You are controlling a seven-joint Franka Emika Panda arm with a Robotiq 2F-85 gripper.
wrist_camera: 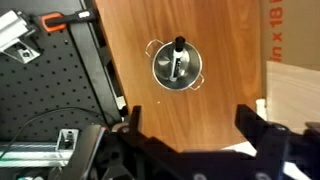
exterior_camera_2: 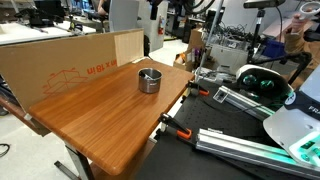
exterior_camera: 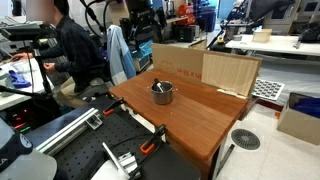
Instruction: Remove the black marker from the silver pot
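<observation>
The silver pot (wrist_camera: 177,68) stands on the wooden table (wrist_camera: 220,60), small and round with short side handles. The black marker (wrist_camera: 178,57) lies in it, its dark tip resting over the rim. The pot shows in both exterior views (exterior_camera: 163,93) (exterior_camera_2: 149,80), near the middle of the table. My gripper (wrist_camera: 190,125) is open and empty, high above the table. Its two black fingers frame bare wood short of the pot. In an exterior view the dark arm (exterior_camera: 140,22) hangs above the far side of the table.
Cardboard sheets (exterior_camera: 205,68) (exterior_camera_2: 70,58) stand along the table's back edge. Orange-handled clamps (exterior_camera: 150,147) (exterior_camera_2: 172,126) sit beside the near edge. A black perforated board with metal rails (wrist_camera: 50,90) lies beside the table. A seated person (exterior_camera: 70,45) is nearby.
</observation>
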